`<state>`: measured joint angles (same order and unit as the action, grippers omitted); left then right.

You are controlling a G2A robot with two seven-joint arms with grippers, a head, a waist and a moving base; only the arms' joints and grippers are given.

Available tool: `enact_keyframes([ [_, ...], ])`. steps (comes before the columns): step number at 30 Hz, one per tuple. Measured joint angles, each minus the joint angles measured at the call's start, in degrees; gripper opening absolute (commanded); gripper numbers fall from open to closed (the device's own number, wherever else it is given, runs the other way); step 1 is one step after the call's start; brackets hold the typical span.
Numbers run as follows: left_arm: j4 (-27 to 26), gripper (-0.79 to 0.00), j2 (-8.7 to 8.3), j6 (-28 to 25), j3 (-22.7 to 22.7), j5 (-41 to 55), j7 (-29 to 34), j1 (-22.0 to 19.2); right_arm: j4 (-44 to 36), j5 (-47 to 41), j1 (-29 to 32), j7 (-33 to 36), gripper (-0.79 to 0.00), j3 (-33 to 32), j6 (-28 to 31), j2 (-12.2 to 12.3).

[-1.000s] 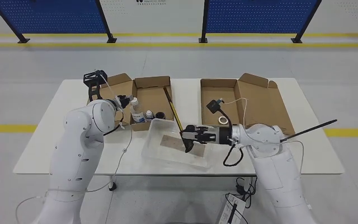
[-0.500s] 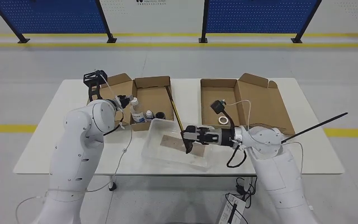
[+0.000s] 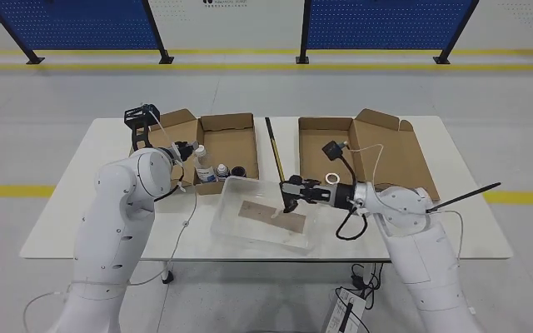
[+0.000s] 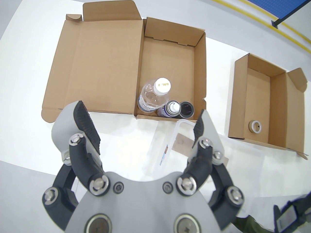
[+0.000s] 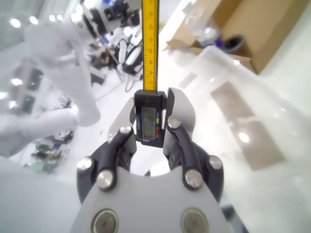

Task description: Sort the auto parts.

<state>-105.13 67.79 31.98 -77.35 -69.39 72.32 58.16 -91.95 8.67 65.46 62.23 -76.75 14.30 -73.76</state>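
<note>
Grip on the caliper (image 5: 150, 37) is at its display head: the right end effector (image 5: 151, 103) is closed narrowly on the black housing, most likely because that is the bulkiest part and leaves the thin yellow beam free. The tool is held in the air above the far corner of the clear bin (image 3: 229, 218), over the gap between the left box (image 3: 237, 125) and the right box (image 3: 316, 125). Its long axis runs from the end effector toward the table's (image 3: 100, 166) far edge, and the beam's free end points away from the robot, leaning slightly toward the left box. It is probably bound for the right box, where a ring (image 3: 332, 178) lies. The left end effector (image 4: 141, 112) hangs spread wide and empty near the left box, which holds a bottle (image 4: 155, 93), a spray can (image 4: 170, 107) and a black cylinder (image 4: 186, 109).
</note>
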Motion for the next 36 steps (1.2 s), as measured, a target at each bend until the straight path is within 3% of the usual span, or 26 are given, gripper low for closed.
enact_keyframes([
  [10,0.0,0.000,0.00,0.0,0.0,0.0,0.0,0.0,0.8,11.4,-1.1,-7.8,-0.785,-3.5,-13.7,1.3],
  [19,0.0,0.000,0.00,0.0,0.0,0.0,0.0,0.0,4.5,25.7,-6.4,-8.4,-0.785,-2.9,-26.2,2.2],
  [28,0.0,0.000,0.00,0.0,0.0,0.0,0.0,0.0,12.4,36.2,-14.7,-4.0,-0.785,2.4,-30.0,2.3],
  [36,0.0,0.000,0.00,0.0,0.0,0.0,0.0,0.0,24.2,38.2,-22.1,-2.0,-0.785,8.5,-28.1,1.2],
])
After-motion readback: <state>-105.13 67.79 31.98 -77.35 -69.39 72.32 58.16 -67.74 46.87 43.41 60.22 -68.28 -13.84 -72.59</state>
